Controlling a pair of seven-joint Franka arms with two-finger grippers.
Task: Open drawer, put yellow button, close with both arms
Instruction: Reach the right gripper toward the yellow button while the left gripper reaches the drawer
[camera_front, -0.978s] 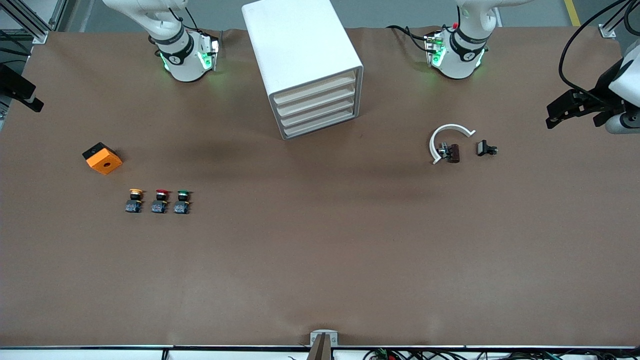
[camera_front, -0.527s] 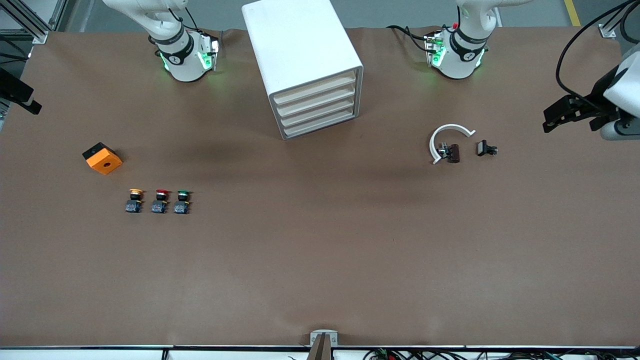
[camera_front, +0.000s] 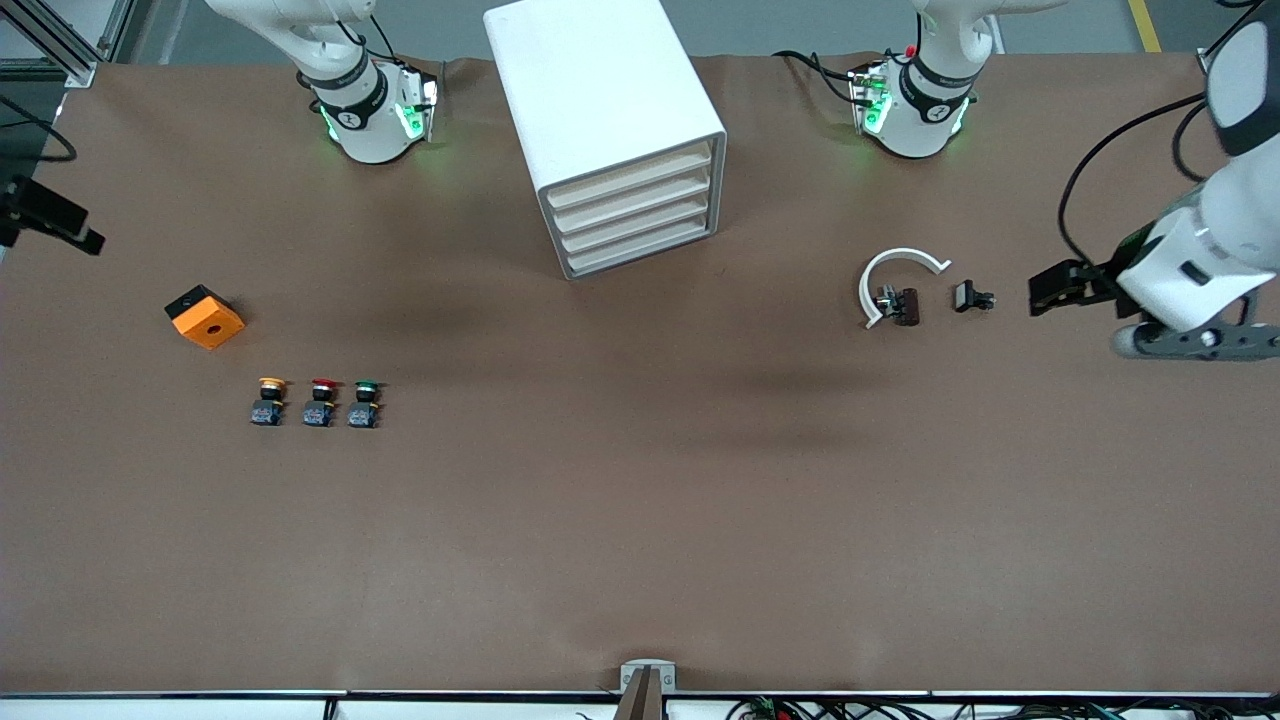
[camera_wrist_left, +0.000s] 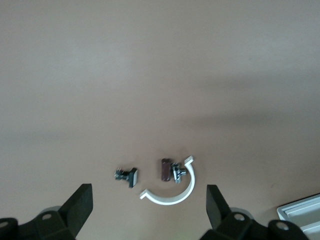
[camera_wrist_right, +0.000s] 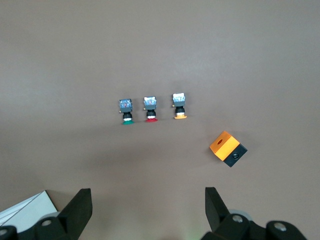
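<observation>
The white cabinet (camera_front: 600, 100) stands between the arm bases; its top drawer (camera_front: 628, 178) is shut, as are the three below it. The yellow button (camera_front: 268, 399) stands at the right arm's end, in a row with a red button (camera_front: 321, 400) and a green button (camera_front: 365, 400); it also shows in the right wrist view (camera_wrist_right: 179, 106). My right gripper (camera_front: 85, 238) is open and empty, up in the air at the table's edge (camera_wrist_right: 148, 207). My left gripper (camera_front: 1045, 290) is open and empty over the left arm's end (camera_wrist_left: 150, 207).
An orange and black box (camera_front: 205, 316) lies farther from the front camera than the buttons. A white C-shaped ring (camera_front: 895, 268), a brown part (camera_front: 908, 306) and a small black part (camera_front: 970, 296) lie beside the left gripper.
The left arm has swung in over the table, bringing its gripper toward the small black part. The right gripper has shifted slightly at the table's edge.
</observation>
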